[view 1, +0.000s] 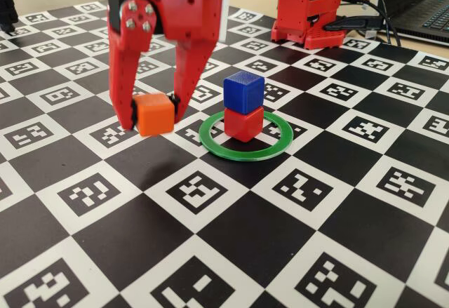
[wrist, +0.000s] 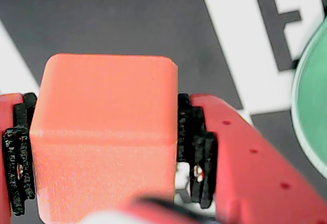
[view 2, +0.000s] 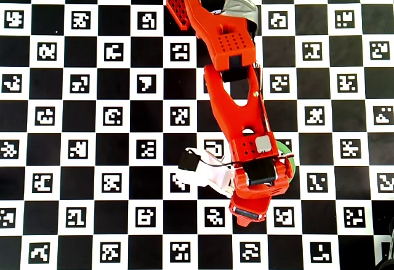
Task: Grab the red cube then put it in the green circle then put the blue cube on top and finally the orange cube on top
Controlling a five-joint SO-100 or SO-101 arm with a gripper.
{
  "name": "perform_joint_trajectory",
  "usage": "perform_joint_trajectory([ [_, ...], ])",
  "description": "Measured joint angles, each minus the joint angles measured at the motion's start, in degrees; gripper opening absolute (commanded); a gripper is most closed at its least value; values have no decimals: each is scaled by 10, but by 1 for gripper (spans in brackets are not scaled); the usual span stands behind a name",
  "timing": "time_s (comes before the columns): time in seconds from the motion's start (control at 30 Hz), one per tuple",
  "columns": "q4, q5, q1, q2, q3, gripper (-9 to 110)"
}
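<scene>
The red tool (view 1: 153, 115) grips the orange cube (view 1: 154, 114) between its two fingers at the left of centre in the fixed view, the fingers pointing down and the cube held at their tips, close over the checkered desk (view 1: 231, 252); whether the cube touches the surface cannot be told. In the wrist view the tool (wrist: 102, 147) fills the lower part of the frame, its black ridged pads (wrist: 196, 147) pressed against both sides of the orange cube (wrist: 104, 132), which takes up the centre.

Just to the right of the held cube in the fixed view lies the green circle (view 1: 277, 143), flat on the desk near the middle of the frame. Inside it stands the red cube (view 1: 243, 123), with the blue cube (view 1: 243, 91) stacked on top. A slice of the green circle (wrist: 311, 106) shows at the right edge of the wrist view.

In the overhead view the arm (view 2: 237, 98) reaches from the top centre down toward the lower middle, covering the cubes; only an arc of the green circle (view 2: 292, 157) shows beside it. The arm's red base (view 1: 309, 6) stands at the upper right of the fixed view.
</scene>
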Motion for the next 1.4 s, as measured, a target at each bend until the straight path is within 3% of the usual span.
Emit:
perform_joint_trajectory([
  [0.63,12,-35,-37,238,185,10],
  [1.4,61,-35,-91,288,267,10],
])
